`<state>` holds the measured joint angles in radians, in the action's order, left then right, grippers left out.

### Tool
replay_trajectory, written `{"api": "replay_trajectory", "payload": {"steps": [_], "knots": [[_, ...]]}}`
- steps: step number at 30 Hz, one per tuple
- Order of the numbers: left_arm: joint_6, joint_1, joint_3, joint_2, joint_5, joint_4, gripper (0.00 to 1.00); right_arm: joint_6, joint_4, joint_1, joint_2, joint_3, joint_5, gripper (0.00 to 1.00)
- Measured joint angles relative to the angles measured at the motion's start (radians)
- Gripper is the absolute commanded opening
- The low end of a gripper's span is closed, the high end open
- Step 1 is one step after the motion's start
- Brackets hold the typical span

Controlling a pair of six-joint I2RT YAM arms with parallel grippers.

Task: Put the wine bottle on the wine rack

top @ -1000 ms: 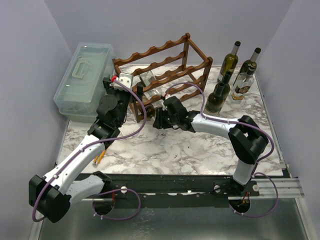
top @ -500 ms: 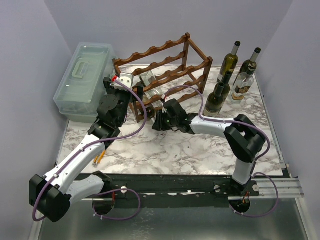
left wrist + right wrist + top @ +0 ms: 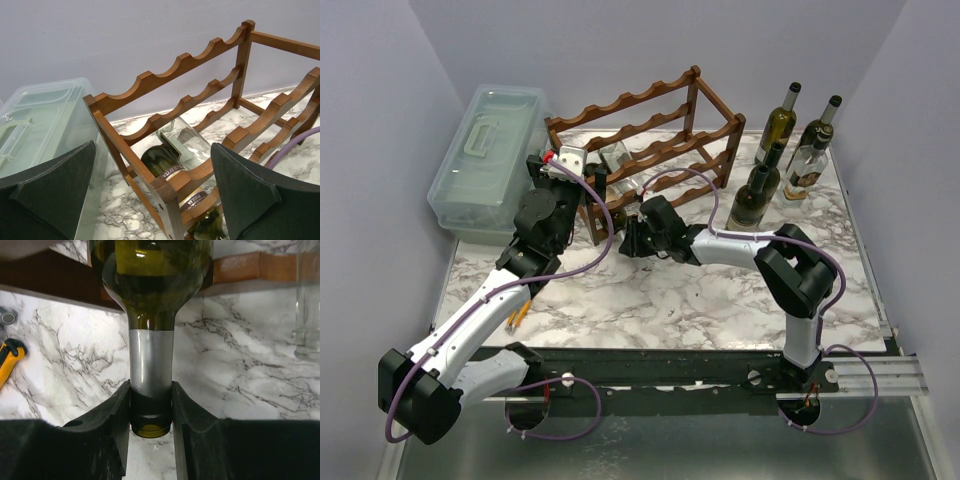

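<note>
The wine rack [image 3: 650,140] of reddish-brown wood stands at the back of the marble table; it also fills the left wrist view [image 3: 170,80]. My right gripper [image 3: 151,412] is shut on the neck of a green wine bottle [image 3: 150,275], whose body points into the rack's lowest tier. In the top view my right gripper [image 3: 628,240] is low at the rack's front left. My left gripper [image 3: 155,200] is open and empty, close before the rack's left end [image 3: 592,190]. A bottle [image 3: 172,152] lies in the rack, with another [image 3: 207,225] below it.
A pale green plastic box [image 3: 490,160] stands left of the rack, close to my left fingers [image 3: 50,195]. Several upright bottles [image 3: 790,150] stand at the back right. A yellow-handled tool [image 3: 7,360] lies on the table. A clear glass bottle [image 3: 307,300] shows at the right edge.
My right gripper has moved a little left toward the rack with the bottle neck in it. The left arm has not moved.
</note>
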<state>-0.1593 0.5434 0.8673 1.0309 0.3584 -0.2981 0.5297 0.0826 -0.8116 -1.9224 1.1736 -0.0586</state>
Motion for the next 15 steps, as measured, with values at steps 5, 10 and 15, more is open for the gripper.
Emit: {"api": "replay_trajectory", "payload": {"steps": [5, 10, 15], "knots": [[0.003, 0.000, 0.000, 0.000, -0.003, 0.000, 0.98, -0.014, 0.008, 0.002, -0.020, 0.040, 0.019, 0.01], [0.003, 0.000, 0.000, 0.000, -0.004, 0.000, 0.98, -0.018, 0.021, 0.002, -0.042, 0.045, 0.018, 0.01], [0.003, 0.000, 0.000, 0.000, -0.006, 0.000, 0.98, -0.016, 0.062, 0.002, -0.060, 0.036, 0.015, 0.01]]}}
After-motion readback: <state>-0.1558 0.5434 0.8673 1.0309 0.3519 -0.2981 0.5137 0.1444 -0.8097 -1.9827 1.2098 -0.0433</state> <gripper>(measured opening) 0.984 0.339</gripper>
